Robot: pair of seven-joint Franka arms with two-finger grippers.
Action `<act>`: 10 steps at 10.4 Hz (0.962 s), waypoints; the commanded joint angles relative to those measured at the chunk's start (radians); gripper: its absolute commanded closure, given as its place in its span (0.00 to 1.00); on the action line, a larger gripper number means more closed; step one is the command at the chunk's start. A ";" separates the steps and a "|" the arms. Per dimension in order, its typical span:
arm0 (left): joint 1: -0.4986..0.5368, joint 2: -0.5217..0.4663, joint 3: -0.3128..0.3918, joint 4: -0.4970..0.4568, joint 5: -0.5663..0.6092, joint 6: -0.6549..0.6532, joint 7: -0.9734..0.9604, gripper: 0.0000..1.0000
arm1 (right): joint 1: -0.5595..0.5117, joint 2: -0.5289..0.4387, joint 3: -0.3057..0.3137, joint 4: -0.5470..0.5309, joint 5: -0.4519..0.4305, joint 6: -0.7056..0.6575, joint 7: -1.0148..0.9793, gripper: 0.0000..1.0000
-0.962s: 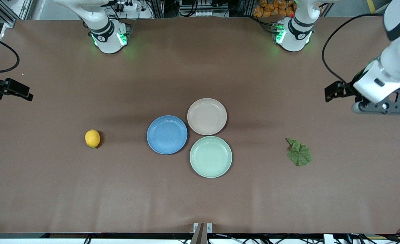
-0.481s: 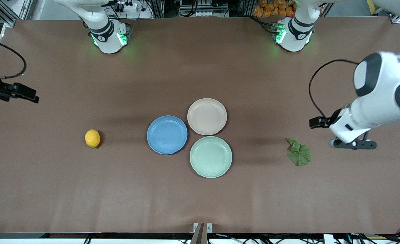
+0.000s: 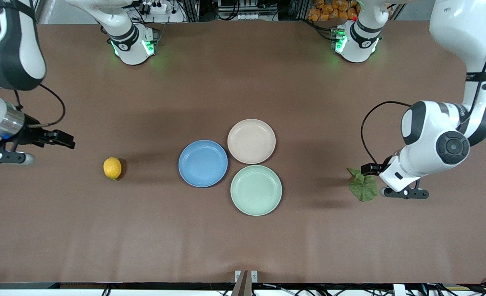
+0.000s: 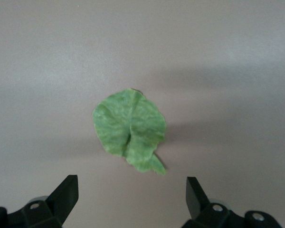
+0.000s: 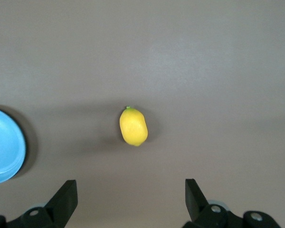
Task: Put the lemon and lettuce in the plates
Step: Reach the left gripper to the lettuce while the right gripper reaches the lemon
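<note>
A: Two hands, both empty w/ fingers spread. Near → far?
B: Lettuce [image 3: 363, 187] flat on tabletop [image 3: 243, 242], left hand [image 3: 403, 193] still well above it. Lemon [image 3: 112, 168] lies toward right arm's end; right hand [image 3: 4, 157] hovers short of it.
A: Why so?
B: Prob. lining up grasps. Blue plate [image 3: 203, 163], beige plate [image 3: 251, 141] empty.

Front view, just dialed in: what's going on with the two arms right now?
Both arms are reaching toward their targets, and nothing is picked up yet. The left gripper is open, still well above the lettuce, which lies flat on the table toward the left arm's end. The right gripper is open, short of the lemon toward the right arm's end. The blue plate, the beige-pink plate and the mint-green plate sit clustered mid-table, all empty.
</note>
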 commanded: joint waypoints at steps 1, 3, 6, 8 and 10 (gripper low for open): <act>0.005 0.091 -0.004 -0.012 0.078 0.107 0.005 0.00 | -0.001 -0.011 0.001 -0.140 0.005 0.165 -0.001 0.00; 0.016 0.154 -0.005 -0.015 0.154 0.150 0.004 0.00 | -0.005 0.029 0.001 -0.215 0.005 0.275 -0.001 0.00; 0.022 0.168 -0.008 -0.060 0.154 0.182 0.001 0.00 | -0.008 0.110 0.001 -0.278 0.003 0.429 -0.001 0.00; 0.013 0.170 -0.007 -0.069 0.153 0.192 0.001 0.00 | -0.008 0.168 0.001 -0.306 0.003 0.524 0.001 0.00; 0.013 0.177 -0.008 -0.072 0.152 0.193 0.001 0.00 | -0.005 0.207 0.001 -0.341 0.003 0.618 0.005 0.00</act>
